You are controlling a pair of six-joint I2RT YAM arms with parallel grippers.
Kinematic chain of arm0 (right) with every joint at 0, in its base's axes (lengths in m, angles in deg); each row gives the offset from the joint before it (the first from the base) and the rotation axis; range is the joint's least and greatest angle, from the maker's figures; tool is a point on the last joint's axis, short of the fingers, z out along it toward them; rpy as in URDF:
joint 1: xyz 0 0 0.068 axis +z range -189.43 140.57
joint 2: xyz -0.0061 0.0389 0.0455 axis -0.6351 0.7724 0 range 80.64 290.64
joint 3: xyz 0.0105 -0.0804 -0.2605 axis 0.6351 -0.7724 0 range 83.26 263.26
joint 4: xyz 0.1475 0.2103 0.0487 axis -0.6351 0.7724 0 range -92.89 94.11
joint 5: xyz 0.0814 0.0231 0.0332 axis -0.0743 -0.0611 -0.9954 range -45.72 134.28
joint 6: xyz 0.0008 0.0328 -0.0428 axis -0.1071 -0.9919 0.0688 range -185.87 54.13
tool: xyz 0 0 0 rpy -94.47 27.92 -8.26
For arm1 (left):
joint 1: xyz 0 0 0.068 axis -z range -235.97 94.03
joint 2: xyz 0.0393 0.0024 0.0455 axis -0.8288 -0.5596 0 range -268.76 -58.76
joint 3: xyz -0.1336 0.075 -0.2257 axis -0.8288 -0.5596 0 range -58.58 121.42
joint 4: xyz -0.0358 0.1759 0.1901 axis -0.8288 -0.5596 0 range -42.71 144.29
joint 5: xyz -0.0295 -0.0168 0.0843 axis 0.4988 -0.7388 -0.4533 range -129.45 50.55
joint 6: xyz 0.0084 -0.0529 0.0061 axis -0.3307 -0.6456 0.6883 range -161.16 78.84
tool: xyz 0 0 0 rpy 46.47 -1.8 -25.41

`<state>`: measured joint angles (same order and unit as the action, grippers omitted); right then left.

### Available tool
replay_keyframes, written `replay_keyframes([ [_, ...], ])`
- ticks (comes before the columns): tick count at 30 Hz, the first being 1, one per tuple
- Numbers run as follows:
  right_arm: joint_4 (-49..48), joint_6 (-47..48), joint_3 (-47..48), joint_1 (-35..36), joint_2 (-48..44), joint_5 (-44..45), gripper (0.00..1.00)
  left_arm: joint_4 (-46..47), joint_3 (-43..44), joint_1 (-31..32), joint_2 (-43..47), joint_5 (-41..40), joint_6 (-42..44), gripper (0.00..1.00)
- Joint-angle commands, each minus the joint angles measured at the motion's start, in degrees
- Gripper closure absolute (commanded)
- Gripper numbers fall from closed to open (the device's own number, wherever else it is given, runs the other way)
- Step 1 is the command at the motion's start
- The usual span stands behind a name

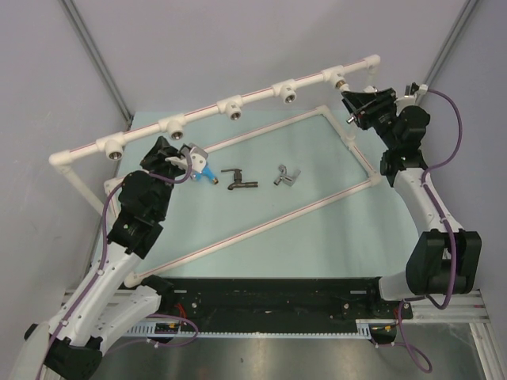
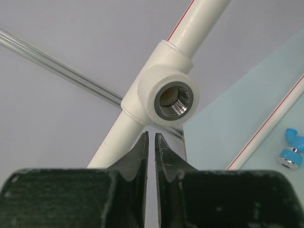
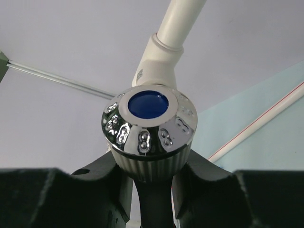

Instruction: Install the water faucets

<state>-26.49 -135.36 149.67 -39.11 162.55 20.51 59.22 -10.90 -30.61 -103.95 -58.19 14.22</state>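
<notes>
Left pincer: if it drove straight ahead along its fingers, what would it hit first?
Most likely the white tee fitting on the pipe: its threaded socket sits just beyond the tips of the shut left pincer, almost dead ahead. The gap is hard to judge from the wrist view.

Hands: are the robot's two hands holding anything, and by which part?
The right hand grips a tap by the ribbed collar under its shiny blue-capped knob. The left hand is closed and holds nothing.

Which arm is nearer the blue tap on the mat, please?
Left. The left arm has its jaws up by the pipe, well above the blue tap; the right arm holds a chrome-capped tap far off on the pipe.
</notes>
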Motion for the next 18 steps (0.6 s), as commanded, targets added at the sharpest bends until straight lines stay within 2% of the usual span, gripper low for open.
replay_keyframes([
  [1,-1.1,5.06,0.56,0.12,-3.33,2.23,0.91,0.78,0.13,0.21,1.16,1.43,-2.11,0.86],
  [2,-0.93,5.94,0.56,0.12,-3.68,2.41,0.98,0.78,0.13,0.12,1.42,1.43,-2.11,0.82],
  [4,0.03,8.05,0.56,0.12,-4.12,3.11,1.0,0.96,0.04,0.12,1.77,1.6,-2.55,0.75],
  [5,0.47,10.41,0.56,0.12,-4.82,3.46,1.0,1.05,0.13,0.12,2.29,1.69,-2.73,0.66],
  [7,1.96,13.67,0.56,0.21,-5.79,4.34,1.0,1.31,0.48,-0.05,2.91,1.52,-3.69,0.56],
  [8,2.41,17.16,0.56,0.38,-6.93,4.52,1.0,1.4,0.74,-0.14,3.7,1.34,-4.3,0.44],
  [10,4.25,20.44,0.56,1.09,-8.16,5.66,1.0,1.66,1.62,-0.23,4.32,-0.4,-5.8,0.31],
  [11,4.95,22.28,0.56,1.35,-8.78,6.1,1.0,1.66,2.06,-0.23,4.93,-1.29,-6.59,0.21],
  [13,7.14,27.03,0.56,2.05,-10.71,7.33,1.0,1.66,4.07,-0.32,5.46,-5.31,-10.88,0.13],
  [14,7.85,28.26,0.56,2.23,-11.15,7.77,1.0,1.32,4.96,-0.32,6.07,-7.17,-13.16,0.08],
  [16,9.78,31.34,0.56,2.41,-12.56,8.83,1.0,-2.52,7.59,-0.32,6.25,-11.12,-24.04,0.03],
  [17,10.4,32.05,0.56,2.58,-12.91,9.09,1.0,-4.38,10.39,-0.32,6.34,-16.45,-29.04,0.0],
  [18,10.76,32.84,0.56,2.67,-13.35,9.35,1.0,-7.45,12.07,-0.32,6.43,-18.5,-40.67,0.0],
])
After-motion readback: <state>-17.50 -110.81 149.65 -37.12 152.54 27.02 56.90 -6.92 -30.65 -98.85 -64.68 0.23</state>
